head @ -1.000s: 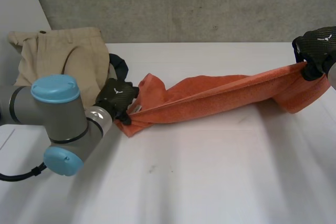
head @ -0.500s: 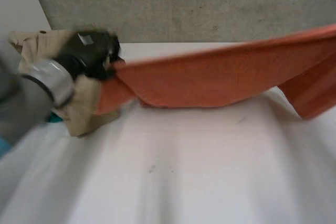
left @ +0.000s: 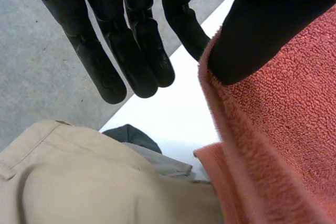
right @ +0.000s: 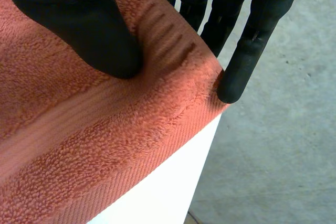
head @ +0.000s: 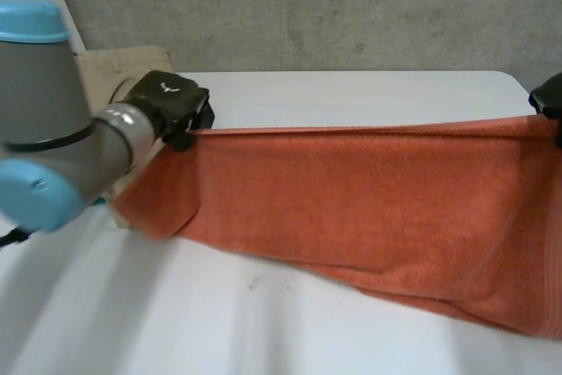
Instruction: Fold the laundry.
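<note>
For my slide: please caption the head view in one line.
Left hand and right hand stretch an orange terry towel by its upper edge over a white table.

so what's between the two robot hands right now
The orange towel, stretched from the left robot hand to the right robot hand, each pinching its top edge. The head view shows this.
</note>
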You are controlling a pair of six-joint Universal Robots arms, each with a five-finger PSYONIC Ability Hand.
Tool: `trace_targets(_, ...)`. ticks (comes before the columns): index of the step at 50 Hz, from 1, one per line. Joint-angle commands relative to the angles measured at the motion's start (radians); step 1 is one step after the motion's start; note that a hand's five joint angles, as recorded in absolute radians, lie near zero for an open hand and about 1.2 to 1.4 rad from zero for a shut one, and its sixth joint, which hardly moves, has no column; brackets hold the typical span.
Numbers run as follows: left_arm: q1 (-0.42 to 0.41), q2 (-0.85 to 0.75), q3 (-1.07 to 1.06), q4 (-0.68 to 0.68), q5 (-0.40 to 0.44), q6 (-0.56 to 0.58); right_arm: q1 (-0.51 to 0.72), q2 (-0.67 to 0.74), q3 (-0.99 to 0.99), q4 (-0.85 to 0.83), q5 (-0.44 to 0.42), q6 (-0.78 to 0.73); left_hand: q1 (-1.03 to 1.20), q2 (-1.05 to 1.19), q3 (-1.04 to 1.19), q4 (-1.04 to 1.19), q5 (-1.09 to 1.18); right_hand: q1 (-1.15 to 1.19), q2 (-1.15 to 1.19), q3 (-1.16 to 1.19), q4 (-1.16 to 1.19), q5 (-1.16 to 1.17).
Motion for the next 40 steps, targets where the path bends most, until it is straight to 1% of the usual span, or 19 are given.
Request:
trace_targets(1,-0.032,-0.216,0.542,0.127,-0.025,0.011,0.068,0.163,-0.288,-0.246,0.132,0.098,0.238,0.199,0.203,0.198,0.244,0.273,0.219,0.206,0.196,0.219)
trace_targets(3,-0.037,-0.221,0.627,0.178,-0.034,0.012,0.083,0.171,-0.393,-0.331,0.164,0.156,0.238,0.199,0.203,0.198,0.244,0.273,0.219,0.206,0.196,0.219)
trace_targets(4,-0.04,-0.221,0.699,0.24,-0.05,0.012,0.085,0.171,-0.424,-0.361,0.17,0.177,0.238,0.199,0.203,0.198,0.244,0.273,0.219,0.206,0.196,0.219)
trace_targets(9,-0.044,-0.183,0.734,0.405,-0.083,0.015,0.085,0.165,-0.521,-0.494,0.181,0.303,0.238,0.199,0.203,0.198,0.244,0.273,0.219,0.206,0.196,0.219)
trace_targets(11,-0.048,-0.152,0.717,0.434,-0.08,0.015,0.085,0.163,-0.53,-0.493,0.18,0.334,0.238,0.199,0.203,0.198,0.244,0.273,0.219,0.206,0.196,0.219)
trace_targets(13,-0.058,-0.11,0.651,0.431,-0.08,0.015,0.085,0.158,-0.523,-0.469,0.178,0.332,0.238,0.199,0.203,0.198,0.244,0.273,0.219,0.206,0.196,0.219)
trace_targets(15,-0.06,-0.089,0.585,0.423,-0.08,0.009,0.085,0.145,-0.512,-0.401,0.176,0.335,0.238,0.199,0.203,0.198,0.244,0.273,0.219,0.206,0.196,0.219)
trace_targets(17,-0.061,-0.048,0.464,0.417,-0.077,0.014,0.085,0.137,-0.494,-0.343,0.173,0.339,0.238,0.199,0.203,0.198,0.244,0.273,0.219,0.206,0.196,0.219)
trace_targets(18,-0.061,-0.028,0.42,0.417,-0.076,0.015,0.085,0.135,-0.462,-0.282,0.16,0.337,0.238,0.199,0.203,0.198,0.244,0.273,0.219,0.206,0.196,0.219)
trace_targets(19,-0.06,0.014,0.33,0.417,-0.073,0.015,0.085,0.134,-0.443,-0.254,0.151,0.336,0.238,0.199,0.203,0.198,0.244,0.273,0.219,0.206,0.196,0.219)
trace_targets(21,-0.057,0.051,0.239,0.419,-0.07,0.015,0.083,0.134,-0.399,-0.214,0.131,0.334,0.238,0.199,0.203,0.198,0.244,0.273,0.219,0.206,0.196,0.219)
trace_targets(22,-0.055,0.067,0.193,0.42,-0.07,0.015,0.082,0.132,-0.347,-0.189,0.1,0.337,0.238,0.199,0.203,0.198,0.244,0.273,0.219,0.206,0.196,0.219)
trace_targets(23,-0.055,0.095,0.103,0.423,-0.068,0.015,0.082,0.131,-0.322,-0.182,0.083,0.337,0.238,0.199,0.203,0.198,0.244,0.273,0.219,0.206,0.196,0.219)
trace_targets(25,-0.055,0.115,0.013,0.425,-0.07,0.017,0.082,0.126,-0.24,-0.171,0.037,0.325,0.238,0.199,0.203,0.198,0.244,0.273,0.219,0.206,0.196,0.219)
trace_targets(29,-0.058,0.14,-0.186,0.426,-0.067,0.018,0.082,0.115,-0.077,-0.169,-0.023,0.305,0.238,0.199,0.203,0.198,0.244,0.273,0.219,0.206,0.196,0.219)
trace_targets(32,-0.057,0.124,-0.314,0.429,-0.059,0.018,0.082,0.114,0.022,-0.165,-0.04,0.274,0.238,0.199,0.203,0.198,0.244,0.273,0.219,0.206,0.196,0.219)
trace_targets(35,-0.054,0.082,-0.416,0.437,-0.032,0.018,0.08,0.108,0.214,-0.204,-0.049,0.21,0.238,0.199,0.203,0.198,0.244,0.273,0.219,0.206,0.196,0.219)
trace_targets(36,-0.049,0.053,-0.44,0.445,-0.021,0.02,0.08,0.105,0.235,-0.217,-0.051,0.207,0.238,0.199,0.203,0.198,0.244,0.273,0.219,0.206,0.196,0.219)
trace_targets(40,-0.035,-0.02,-0.478,0.466,0.008,0.021,0.048,0.053,0.396,-0.385,-0.08,0.182,0.238,0.199,0.203,0.198,0.244,0.273,0.219,0.206,0.196,0.219)
